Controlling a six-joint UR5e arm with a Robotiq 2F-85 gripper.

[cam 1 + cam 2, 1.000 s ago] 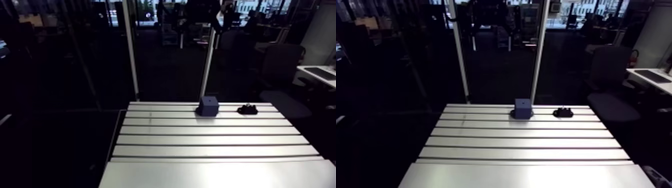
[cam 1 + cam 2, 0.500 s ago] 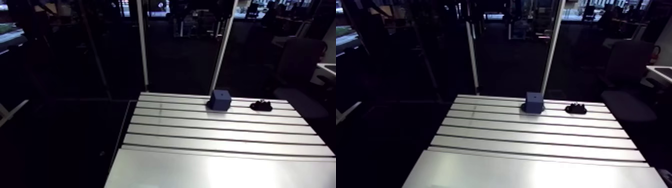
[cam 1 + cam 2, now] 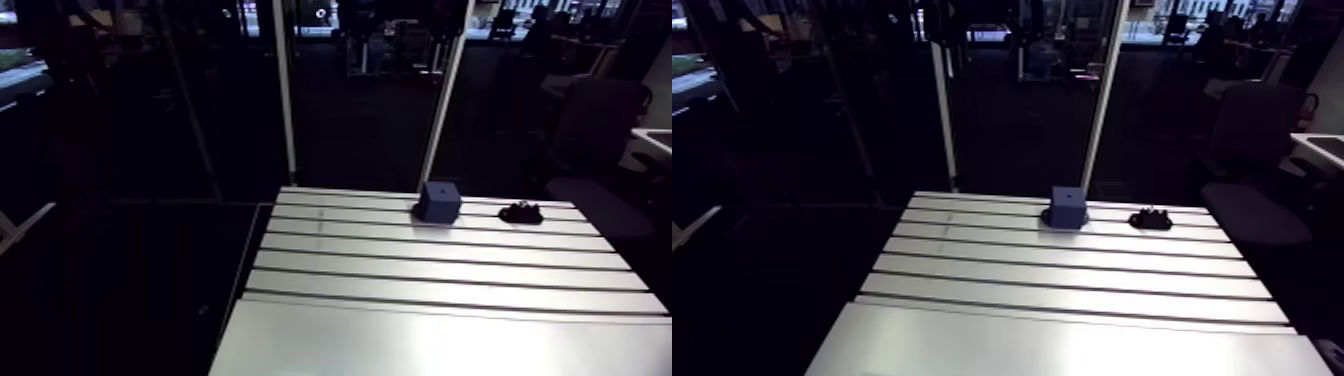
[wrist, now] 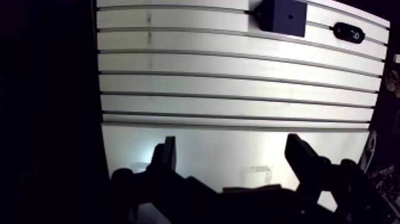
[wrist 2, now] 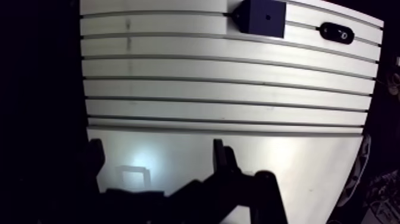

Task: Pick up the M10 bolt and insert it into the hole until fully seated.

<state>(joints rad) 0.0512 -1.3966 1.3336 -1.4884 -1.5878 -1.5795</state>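
Wrist view: 2-finger gripper (image 4: 232, 143) gaped wide, empty, over slotted aluminium table (image 4: 238, 89); dark-blue cube w/ hole (image 4: 284, 16) & small black oval piece (image 4: 349, 32) sat ahead.

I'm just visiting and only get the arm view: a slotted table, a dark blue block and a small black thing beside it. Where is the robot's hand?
Observer: The wrist view shows it. The end effector hangs over the smooth, slotless strip of the table, open and holding nothing.
Visitor: Is it near the block?
Observer: No. The block lies well ahead of it, beyond all the slots.
Visitor: And the black thing?
Observer: From above, the black piece is a rounded oblong with a pale spot near one end. I cannot tell whether that is the bolt.
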